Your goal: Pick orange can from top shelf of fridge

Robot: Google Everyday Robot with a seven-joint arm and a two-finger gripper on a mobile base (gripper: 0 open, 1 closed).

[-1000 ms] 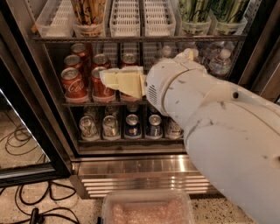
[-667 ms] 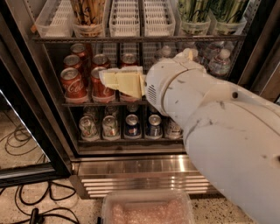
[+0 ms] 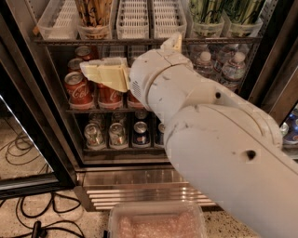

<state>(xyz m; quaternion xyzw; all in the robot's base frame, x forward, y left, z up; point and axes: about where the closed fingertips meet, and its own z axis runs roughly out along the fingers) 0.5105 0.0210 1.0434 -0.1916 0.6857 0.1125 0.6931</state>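
The orange cans, gold-orange with brown streaks, stand in a clear tub at the left of the top shelf, a wire rack in the open fridge. Their tops are cut off by the frame edge. My gripper, cream-coloured, points left in front of the rack below, over the red cola cans. It is below and slightly right of the orange cans and holds nothing that I can see. My big white arm covers the middle and right of the fridge.
White slotted trays and green-and-white cans line the top shelf further right. Water bottles stand on the middle rack, dark and silver cans on the lowest. A clear tub and cables lie on the floor.
My gripper has moved left and a little upward, closer to the top shelf's rail. The arm has risen with it. The cans have not moved.
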